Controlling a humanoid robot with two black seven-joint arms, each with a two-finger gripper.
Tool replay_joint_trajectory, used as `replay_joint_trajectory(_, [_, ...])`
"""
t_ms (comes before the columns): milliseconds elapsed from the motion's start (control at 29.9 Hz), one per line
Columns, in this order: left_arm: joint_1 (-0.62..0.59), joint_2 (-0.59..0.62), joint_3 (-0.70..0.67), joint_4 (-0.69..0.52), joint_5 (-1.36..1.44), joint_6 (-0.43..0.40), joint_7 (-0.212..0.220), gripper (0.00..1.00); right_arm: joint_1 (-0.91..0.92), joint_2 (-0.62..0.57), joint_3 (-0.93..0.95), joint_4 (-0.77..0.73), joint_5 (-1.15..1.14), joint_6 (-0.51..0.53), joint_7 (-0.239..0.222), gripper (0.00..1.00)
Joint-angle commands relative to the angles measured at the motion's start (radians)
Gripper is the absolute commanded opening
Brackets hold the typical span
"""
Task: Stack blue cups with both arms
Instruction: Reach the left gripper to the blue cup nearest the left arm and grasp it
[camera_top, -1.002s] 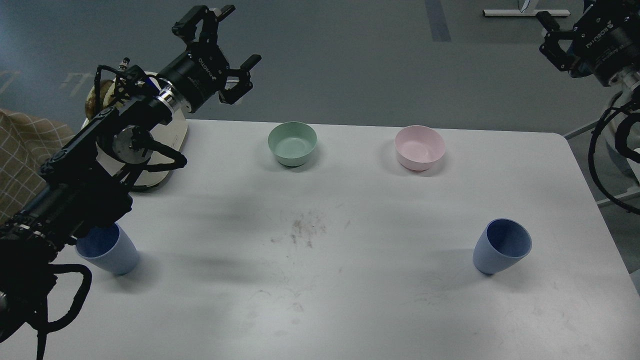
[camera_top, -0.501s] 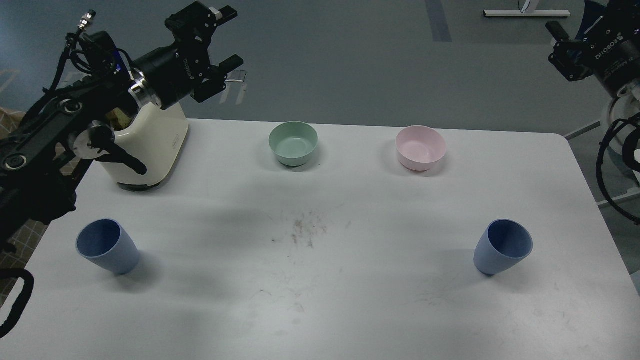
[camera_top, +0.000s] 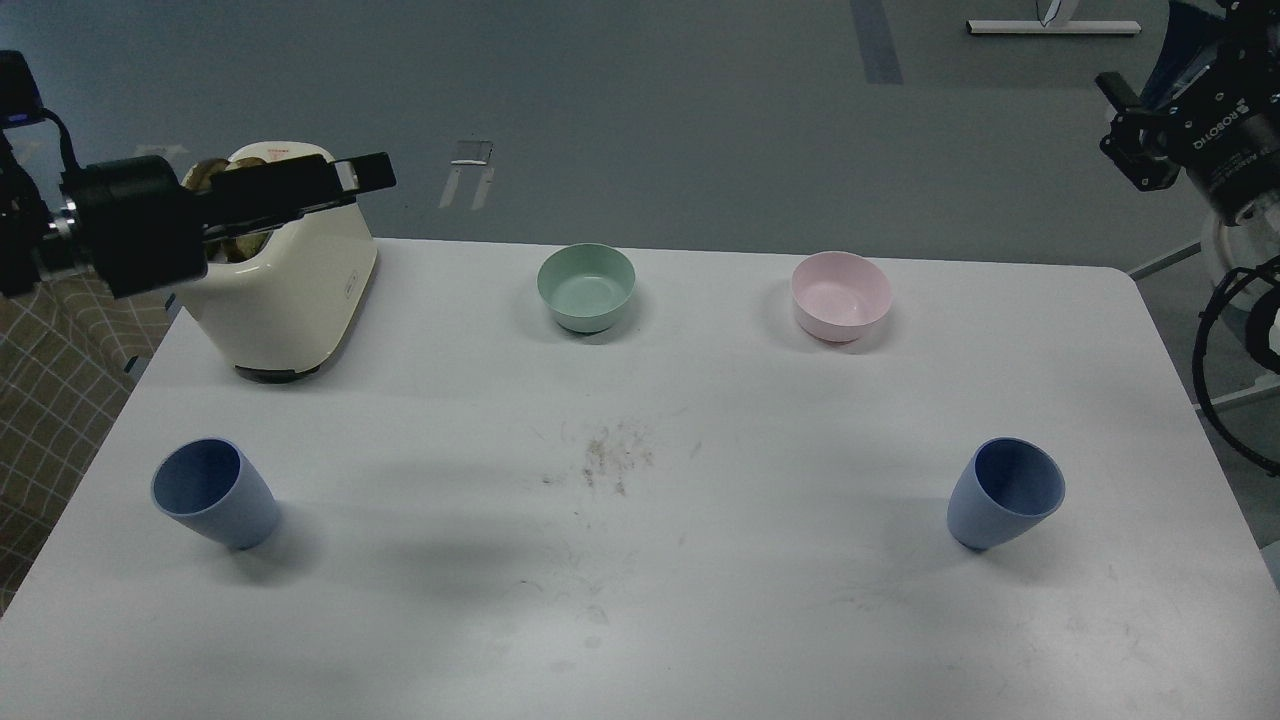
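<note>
Both arms hover raised at the table's (camera_top: 700, 600) far corners, left fingers (camera_top: 365, 180) and right fingers (camera_top: 1125, 140) unreadable.

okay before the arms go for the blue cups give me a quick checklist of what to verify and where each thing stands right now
1. Both cups standing, mouths up: ok. The left blue cup and the right blue cup stand apart near opposite table edges.
2. Cups empty: ok, dark insides show nothing.
3. Left gripper open: cannot tell, seen edge-on above the cream appliance.
4. Right gripper open: cannot tell, dark and partly cut off.
5. Grippers holding nothing: ok, both are far from the cups.
6. Middle of the white table free for stacking: ok; the green bowl and pink bowl sit at the far side.
</note>
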Motion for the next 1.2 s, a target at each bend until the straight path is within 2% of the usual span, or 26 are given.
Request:
replay_joint_trajectory(0, [0.021,0.073,0.031,0.001,0.049,0.0,-0.014,0.96,0.001,0.0,0.001,0.0,0.0,0.0,0.0,1.0])
replay_joint_trajectory(134, [0.038,0.124,0.089,0.002,0.16,0.0,-0.058,0.97,-0.001,0.0,0.02,0.0,0.0,0.0,0.0,1.0])
replay_joint_trajectory(401, [0.038,0.133,0.26,0.053,0.414,0.0,-0.058,0.97,-0.002,0.0,0.028,0.0,0.0,0.0,0.0,1.0])
replay_joint_trajectory(601, [0.038,0.139,0.365,0.12,0.465,0.096,-0.058,0.97,-0.004,0.0,0.041,-0.001,-0.002,0.0,0.0,1.0])
replay_joint_trajectory(902, [0.059,0.11,0.388,0.251,0.455,0.104,-0.058,0.97,-0.012,0.001,0.043,0.002,0.0,0.0,0.0,1.0])
replay_joint_trajectory(1169, [0.061,0.079,0.414,0.277,0.451,0.105,-0.058,0.97,-0.024,0.0,0.057,0.002,0.0,0.0,0.0,1.0])
